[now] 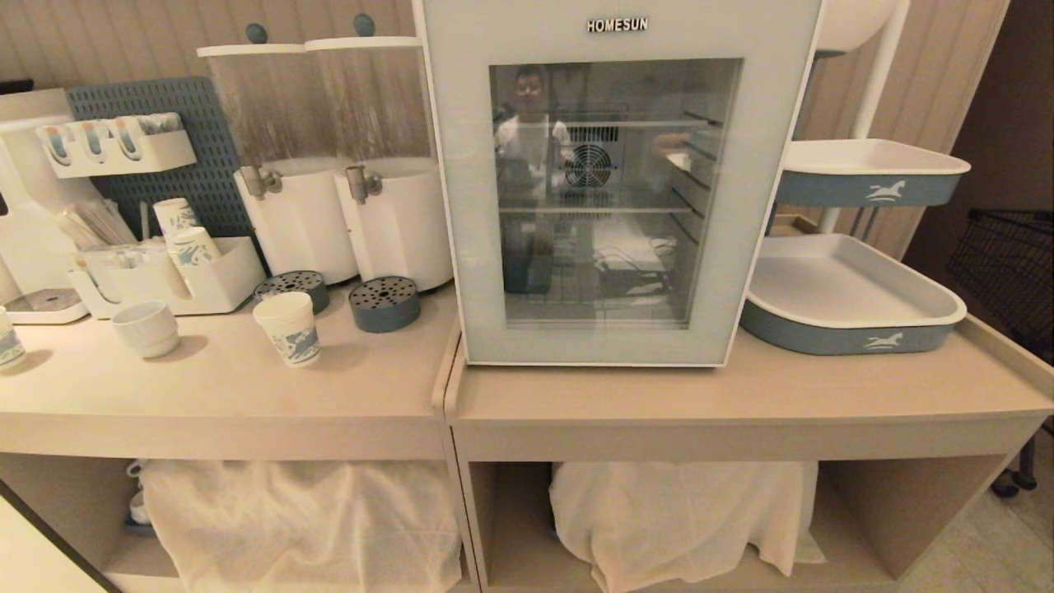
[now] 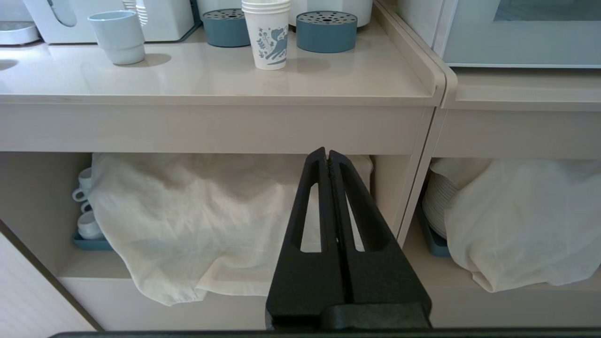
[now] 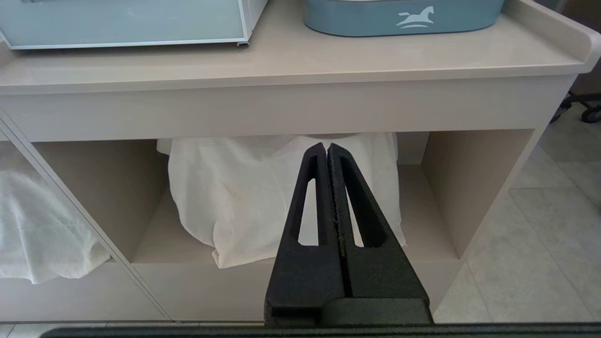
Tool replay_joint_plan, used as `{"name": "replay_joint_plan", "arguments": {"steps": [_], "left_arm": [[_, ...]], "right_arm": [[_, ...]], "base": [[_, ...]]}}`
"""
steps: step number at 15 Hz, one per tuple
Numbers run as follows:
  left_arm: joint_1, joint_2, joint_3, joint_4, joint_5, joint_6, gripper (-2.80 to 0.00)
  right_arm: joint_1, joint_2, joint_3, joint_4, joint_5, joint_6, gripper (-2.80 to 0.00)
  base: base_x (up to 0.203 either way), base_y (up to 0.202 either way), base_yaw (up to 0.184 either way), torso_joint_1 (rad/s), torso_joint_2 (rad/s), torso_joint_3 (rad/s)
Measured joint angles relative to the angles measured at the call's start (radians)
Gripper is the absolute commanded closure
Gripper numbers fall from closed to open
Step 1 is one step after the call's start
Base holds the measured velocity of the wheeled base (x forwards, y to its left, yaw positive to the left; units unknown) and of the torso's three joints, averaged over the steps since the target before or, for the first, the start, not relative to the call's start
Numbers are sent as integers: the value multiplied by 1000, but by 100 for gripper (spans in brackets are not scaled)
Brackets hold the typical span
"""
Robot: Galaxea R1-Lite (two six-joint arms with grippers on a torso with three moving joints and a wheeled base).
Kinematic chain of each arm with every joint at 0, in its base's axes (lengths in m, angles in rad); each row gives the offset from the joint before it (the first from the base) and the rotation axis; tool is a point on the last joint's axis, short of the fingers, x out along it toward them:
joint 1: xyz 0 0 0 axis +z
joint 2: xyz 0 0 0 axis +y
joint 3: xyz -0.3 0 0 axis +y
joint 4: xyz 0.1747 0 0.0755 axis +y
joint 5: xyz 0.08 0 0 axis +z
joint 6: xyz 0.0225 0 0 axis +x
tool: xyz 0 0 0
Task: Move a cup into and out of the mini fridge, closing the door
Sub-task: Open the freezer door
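The cup (image 1: 288,328), a tall white paper cup with blue print and layered rims, stands on the left counter in front of the drink dispensers; the left wrist view also catches the cup (image 2: 267,35). To its right the white mini fridge (image 1: 613,25) sits on the counter, its glass-windowed door (image 1: 617,206) shut, with wire shelves and a fan showing through. Neither gripper appears in the head view. My left gripper (image 2: 327,152) hangs shut and empty below the counter edge, level with the lower shelf. Below the fridge counter my right gripper (image 3: 327,146) is shut and empty as well.
A white ceramic mug (image 1: 146,328) stands left of the cup and a shorter paper cup (image 1: 8,342) at the far left. Two blue drip trays (image 1: 384,303) lie under the dispensers (image 1: 346,165). Blue-and-white trays (image 1: 852,317) flank the fridge's right. Cloth-covered dishes (image 1: 305,519) fill the lower shelves.
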Motion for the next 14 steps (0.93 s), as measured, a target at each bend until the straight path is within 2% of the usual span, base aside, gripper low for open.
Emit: {"name": "replay_joint_plan", "arguments": {"steps": [4, 6, 9, 10, 11, 12, 14], "left_arm": [[0, 0, -15, 24, -15, 18, 0], [0, 6, -157, 96, -64, 5, 0], [-2, 64, -457, 304, -180, -9, 0], [-11, 111, -522, 357, -212, -13, 0], [-37, 162, -575, 389, -226, -17, 0], [-93, 210, -628, 411, -225, -21, 0], [-288, 300, -733, 447, -184, -32, 0]], "right_arm": [[0, 0, 0, 0, 0, 0, 0], [0, 0, 0, 0, 0, 0, 0], [0, 0, 0, 0, 0, 0, 0], [0, 0, 0, 0, 0, 0, 0], [0, 0, 0, 0, 0, 0, 0], [0, 0, 0, 0, 0, -1, 0], [0, 0, 0, 0, 0, 0, 0]], "base": [[0, 0, 0, 0, 0, 0], [0, 0, 0, 0, 0, 0], [0, 0, 0, 0, 0, 0], [0, 0, 0, 0, 0, 0], [0, 0, 0, 0, 0, 0], [0, 0, 0, 0, 0, 0], [0, 0, 0, 0, 0, 0]]}}
